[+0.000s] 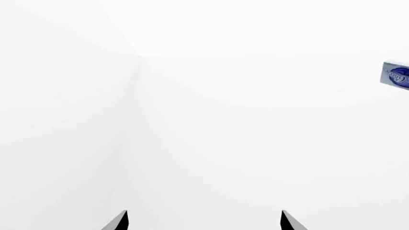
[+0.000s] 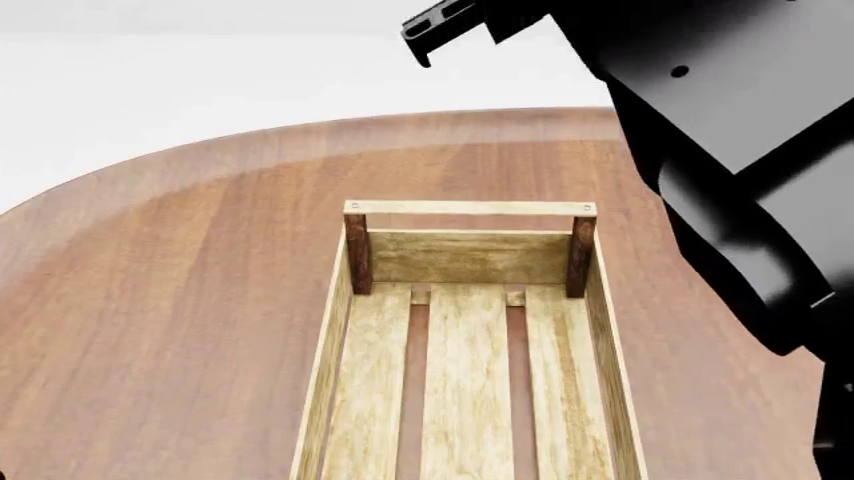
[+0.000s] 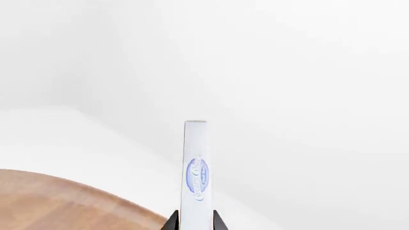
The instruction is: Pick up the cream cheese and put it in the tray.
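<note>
My right gripper (image 3: 195, 214) is shut on the cream cheese (image 3: 195, 167), a thin white box with a blue oval logo that stands edge-on between the dark fingers, held up in the air. The left wrist view catches a corner of the same box (image 1: 396, 74) at its edge, far from my left gripper (image 1: 204, 214), which is open with nothing between its fingers. In the head view, the light wooden tray (image 2: 467, 208) with dark corner posts lies on the table with nothing in the part that shows. The cream cheese is hidden in that view.
The round brown wooden table (image 2: 174, 300) carries the tray. My black right arm (image 2: 721, 130) fills the upper right of the head view, above the table's far right side. The table's curved edge (image 3: 64, 201) shows below the held box. White background lies all around.
</note>
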`<state>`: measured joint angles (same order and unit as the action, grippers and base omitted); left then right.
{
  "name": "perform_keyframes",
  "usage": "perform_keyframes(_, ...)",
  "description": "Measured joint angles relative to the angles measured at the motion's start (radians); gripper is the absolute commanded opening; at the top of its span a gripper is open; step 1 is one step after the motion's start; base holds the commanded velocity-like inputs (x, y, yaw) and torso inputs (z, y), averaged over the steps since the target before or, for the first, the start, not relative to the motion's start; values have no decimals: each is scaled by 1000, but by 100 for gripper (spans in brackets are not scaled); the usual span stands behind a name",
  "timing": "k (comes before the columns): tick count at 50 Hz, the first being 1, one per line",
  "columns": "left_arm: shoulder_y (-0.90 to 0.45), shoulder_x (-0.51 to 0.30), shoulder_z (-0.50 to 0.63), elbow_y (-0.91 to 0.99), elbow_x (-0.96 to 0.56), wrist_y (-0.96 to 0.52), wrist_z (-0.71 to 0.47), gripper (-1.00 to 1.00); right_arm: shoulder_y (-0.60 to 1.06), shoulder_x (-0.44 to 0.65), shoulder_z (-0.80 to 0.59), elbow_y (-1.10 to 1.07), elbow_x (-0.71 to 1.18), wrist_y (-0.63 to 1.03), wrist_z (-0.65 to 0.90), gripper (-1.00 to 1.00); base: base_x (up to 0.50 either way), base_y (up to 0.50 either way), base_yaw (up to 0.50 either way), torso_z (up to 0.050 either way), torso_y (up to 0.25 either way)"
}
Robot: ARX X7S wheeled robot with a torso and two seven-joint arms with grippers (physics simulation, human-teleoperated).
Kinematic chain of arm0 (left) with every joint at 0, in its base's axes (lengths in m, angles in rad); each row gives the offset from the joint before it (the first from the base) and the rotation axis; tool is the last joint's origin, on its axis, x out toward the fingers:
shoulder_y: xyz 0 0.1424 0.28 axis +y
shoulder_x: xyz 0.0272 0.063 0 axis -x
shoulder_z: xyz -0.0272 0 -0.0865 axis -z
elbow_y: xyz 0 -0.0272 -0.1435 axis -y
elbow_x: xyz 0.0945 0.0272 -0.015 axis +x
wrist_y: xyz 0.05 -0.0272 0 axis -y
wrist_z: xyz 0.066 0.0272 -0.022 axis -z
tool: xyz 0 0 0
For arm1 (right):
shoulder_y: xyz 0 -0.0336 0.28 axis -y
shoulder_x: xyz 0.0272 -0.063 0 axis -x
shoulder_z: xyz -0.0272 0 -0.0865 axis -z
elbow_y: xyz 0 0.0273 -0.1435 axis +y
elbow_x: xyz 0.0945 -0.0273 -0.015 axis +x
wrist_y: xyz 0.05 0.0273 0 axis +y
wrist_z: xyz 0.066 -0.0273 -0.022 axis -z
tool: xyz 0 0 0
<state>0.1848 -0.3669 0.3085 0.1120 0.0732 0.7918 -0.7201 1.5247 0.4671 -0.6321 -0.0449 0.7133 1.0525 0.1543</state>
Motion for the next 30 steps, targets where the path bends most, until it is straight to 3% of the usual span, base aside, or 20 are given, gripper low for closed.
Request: perform_keyframes(30, 3, -5, 3, 4, 3, 2, -9, 100, -124, 58, 25, -29, 142, -32, -171, -100, 0, 0, 0, 0, 1)
